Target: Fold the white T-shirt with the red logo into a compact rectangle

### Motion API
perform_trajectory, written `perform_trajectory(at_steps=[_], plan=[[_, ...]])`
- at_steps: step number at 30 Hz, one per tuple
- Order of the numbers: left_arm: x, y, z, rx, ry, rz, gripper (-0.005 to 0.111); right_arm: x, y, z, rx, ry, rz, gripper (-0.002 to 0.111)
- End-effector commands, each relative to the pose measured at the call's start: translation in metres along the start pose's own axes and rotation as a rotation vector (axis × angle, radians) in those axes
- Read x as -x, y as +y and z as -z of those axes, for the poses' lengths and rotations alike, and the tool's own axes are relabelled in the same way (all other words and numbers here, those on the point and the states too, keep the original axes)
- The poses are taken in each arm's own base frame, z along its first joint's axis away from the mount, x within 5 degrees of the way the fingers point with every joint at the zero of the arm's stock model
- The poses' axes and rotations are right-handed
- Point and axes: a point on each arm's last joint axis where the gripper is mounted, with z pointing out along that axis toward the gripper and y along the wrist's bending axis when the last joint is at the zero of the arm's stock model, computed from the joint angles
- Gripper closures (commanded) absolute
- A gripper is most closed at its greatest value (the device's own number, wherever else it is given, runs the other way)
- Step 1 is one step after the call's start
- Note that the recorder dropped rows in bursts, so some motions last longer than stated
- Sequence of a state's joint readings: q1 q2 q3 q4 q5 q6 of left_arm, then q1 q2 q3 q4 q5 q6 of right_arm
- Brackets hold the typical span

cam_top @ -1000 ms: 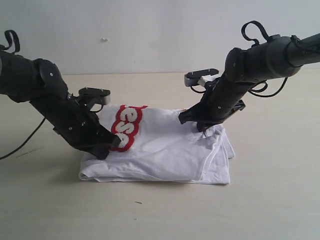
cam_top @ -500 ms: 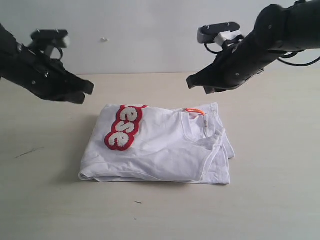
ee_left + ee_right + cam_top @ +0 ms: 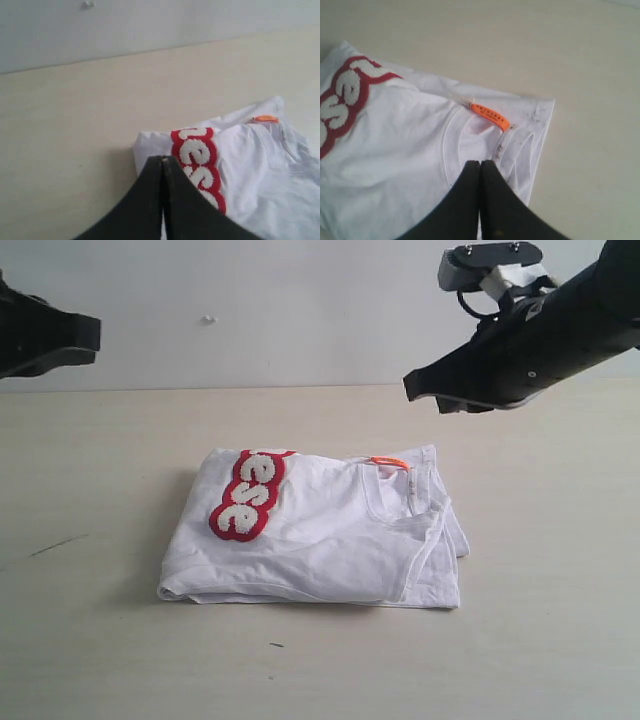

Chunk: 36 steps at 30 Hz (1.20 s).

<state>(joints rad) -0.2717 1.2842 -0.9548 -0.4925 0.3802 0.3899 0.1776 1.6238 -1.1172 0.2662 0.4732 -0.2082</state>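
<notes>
Left gripper [image 3: 162, 161] and right gripper [image 3: 480, 164] have risen farther from the white T-shirt [image 3: 330, 532]; both clenched, empty.

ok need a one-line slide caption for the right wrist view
Shut right gripper above the folded white T-shirt, orange neck tag and part of the red logo showing.

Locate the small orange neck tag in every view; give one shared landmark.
Exterior view: small orange neck tag at the collar, far edge of the folded white cotton T-shirt.
Left wrist view: tag beyond the fuzzy red logo patch.
Right wrist view: tag just beyond the shut right hand.
Shared landmark: that red logo.
</notes>
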Motion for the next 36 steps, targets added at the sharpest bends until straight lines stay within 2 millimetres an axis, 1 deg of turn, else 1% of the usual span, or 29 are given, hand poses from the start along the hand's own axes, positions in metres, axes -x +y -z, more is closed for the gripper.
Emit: perform_trajectory(at_steps=[1,3,6,12,17,20,22,25,28,31,36], plan=[[0.004,-0.004,0.043,0.023,-0.173,-0.002,0.107,-0.001,-0.001,0.007,-0.008,-0.062,-0.012,0.108],[0.005,-0.006,0.062,0.035,-0.24,-0.028,0.107,0.0,0.0,0.013,-0.011,-0.087,-0.01,0.108],[0.004,-0.008,0.083,0.051,-0.335,-0.033,0.107,-0.001,0.0,0.021,-0.015,-0.125,-0.012,0.108],[-0.006,-0.011,0.117,0.059,-0.457,-0.036,0.107,-0.008,0.001,0.019,-0.002,-0.085,-0.021,0.108],[-0.015,-0.016,0.147,0.053,-0.551,-0.047,0.107,-0.01,0.001,0.019,-0.004,-0.084,-0.012,0.108],[-0.019,-0.019,0.165,0.047,-0.606,-0.055,0.107,-0.008,0.002,0.027,-0.003,-0.106,-0.009,0.108],[-0.021,-0.021,0.175,0.043,-0.639,-0.06,0.107,-0.006,0.003,0.036,-0.003,-0.133,-0.006,0.108],[-0.024,-0.023,0.19,0.036,-0.684,-0.067,0.107,-0.001,0.005,0.055,-0.001,-0.189,0.0,0.108],[-0.028,-0.025,0.202,0.031,-0.724,-0.072,0.107,0.003,0.008,0.079,0.003,-0.256,0.007,0.108],[-0.031,-0.027,0.21,0.025,-0.744,-0.077,0.107,0.005,0.011,0.1,0.005,-0.319,0.014,0.108],[-0.037,-0.03,0.225,0.014,-0.791,-0.083,0.107,-0.002,0.013,0.129,0.002,-0.423,0.014,0.108]])
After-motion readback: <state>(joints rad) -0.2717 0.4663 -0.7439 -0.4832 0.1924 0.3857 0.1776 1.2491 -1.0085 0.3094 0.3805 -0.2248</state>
